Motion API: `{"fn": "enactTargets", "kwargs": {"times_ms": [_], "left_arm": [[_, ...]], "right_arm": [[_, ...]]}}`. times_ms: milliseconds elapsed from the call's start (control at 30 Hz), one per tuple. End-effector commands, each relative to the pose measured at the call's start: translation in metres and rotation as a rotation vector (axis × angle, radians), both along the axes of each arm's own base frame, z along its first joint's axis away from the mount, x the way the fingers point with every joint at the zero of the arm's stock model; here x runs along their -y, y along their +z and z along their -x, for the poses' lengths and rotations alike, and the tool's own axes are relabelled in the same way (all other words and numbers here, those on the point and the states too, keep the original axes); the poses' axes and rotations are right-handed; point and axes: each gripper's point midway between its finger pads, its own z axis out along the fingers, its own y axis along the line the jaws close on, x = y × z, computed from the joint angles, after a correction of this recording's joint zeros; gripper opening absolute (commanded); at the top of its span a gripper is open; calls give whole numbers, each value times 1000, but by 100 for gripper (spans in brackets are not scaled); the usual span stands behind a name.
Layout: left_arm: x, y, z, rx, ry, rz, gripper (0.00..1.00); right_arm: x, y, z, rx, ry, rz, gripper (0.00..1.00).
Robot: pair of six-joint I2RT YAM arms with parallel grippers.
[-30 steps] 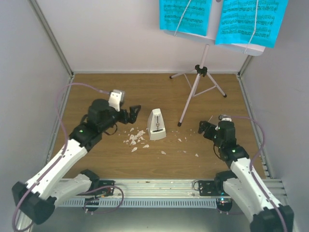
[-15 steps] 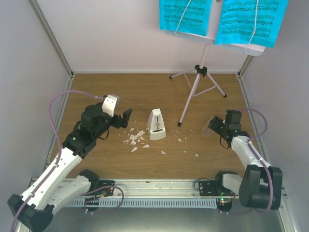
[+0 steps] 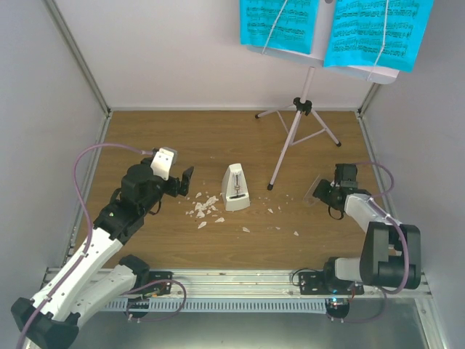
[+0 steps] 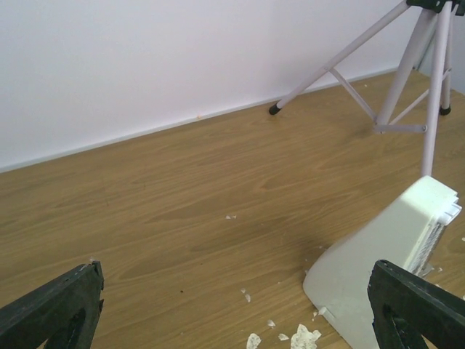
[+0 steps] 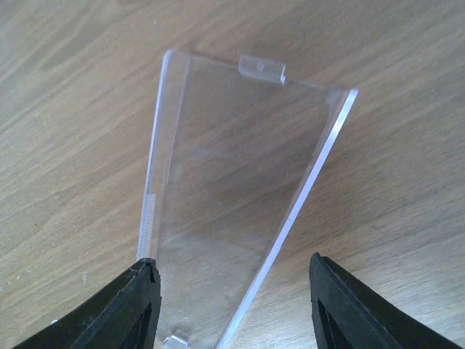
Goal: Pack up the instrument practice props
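The pale tripod music stand stands at the back right and holds two cyan sheet-music pages. Its legs show in the left wrist view. The white pyramid metronome stands mid-table and also shows in the left wrist view. Its clear cover lies flat on the wood apart from it, at the right. My left gripper is open and empty, left of the metronome. My right gripper is open, low over the cover's near end, one finger on each side.
Small white crumbs lie scattered between my left gripper and the metronome, with a few more toward the right. White walls close in the back and both sides. A metal rail runs along the near edge.
My left gripper has drawn back to the left, away from the metronome. My right arm has folded back toward the right wall, its gripper staying by the clear cover.
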Motion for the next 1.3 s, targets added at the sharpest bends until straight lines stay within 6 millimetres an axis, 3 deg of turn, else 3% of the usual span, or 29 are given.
{"fn": "enactTargets", "kwargs": {"times_ms": [0,367,667,867,1033,1267], "left_arm": [[-7,8,-7,52,41,-8,99],[-7,0,-10,40,43,-41,99],[-7,-4,-11,34,44,-50,99],[-6,-4,-11,33,36,-48,99],[-5,-5,-10,33,30,-45,99],[-6,-5,-9,35,29,-42,99]], "right_arm": [[-7,-3,-2,-19,20,-20,55],[-13,-27,4,-106,52,8,40],[-11,-36,15,-162,45,63,20],[-7,-30,15,-148,21,99,7],[-2,-19,16,-127,-4,117,4],[-3,31,10,8,-2,112,4]]}}
